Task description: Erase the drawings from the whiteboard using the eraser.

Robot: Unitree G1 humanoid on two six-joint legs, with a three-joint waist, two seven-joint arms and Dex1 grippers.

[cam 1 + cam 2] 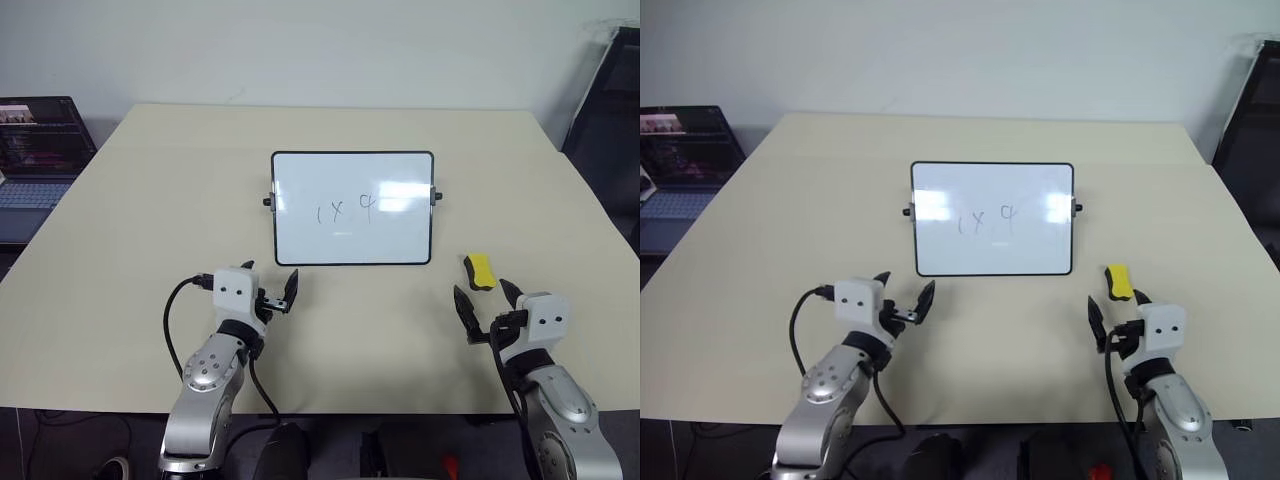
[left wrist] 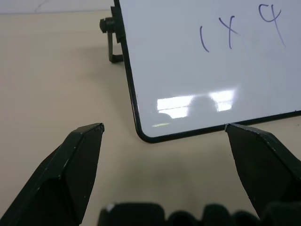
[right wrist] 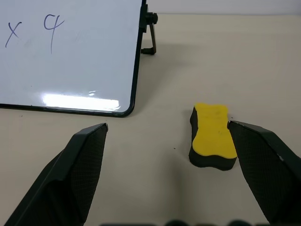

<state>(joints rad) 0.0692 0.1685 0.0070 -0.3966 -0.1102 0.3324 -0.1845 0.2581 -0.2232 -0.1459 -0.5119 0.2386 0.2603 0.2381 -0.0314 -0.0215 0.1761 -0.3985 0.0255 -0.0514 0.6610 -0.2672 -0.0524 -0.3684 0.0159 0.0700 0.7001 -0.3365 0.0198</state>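
Yellow on top and dark beneath, the eraser [image 1: 479,271] lies on the beige counter [image 1: 150,200], just at 12 o'clock of the right tool [image 1: 486,304], whose fingers are spread and empty. At the eraser's 10 o'clock stands the whiteboard [image 1: 352,208] with its drawings [image 1: 345,210]. The left tool [image 1: 268,284], also spread, sits near the board's lower left corner.

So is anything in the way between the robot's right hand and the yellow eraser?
No, nothing visible. The open right gripper sits just in front of the eraser, with only bare table between them. The whiteboard stands off to the eraser's left, out of the path.
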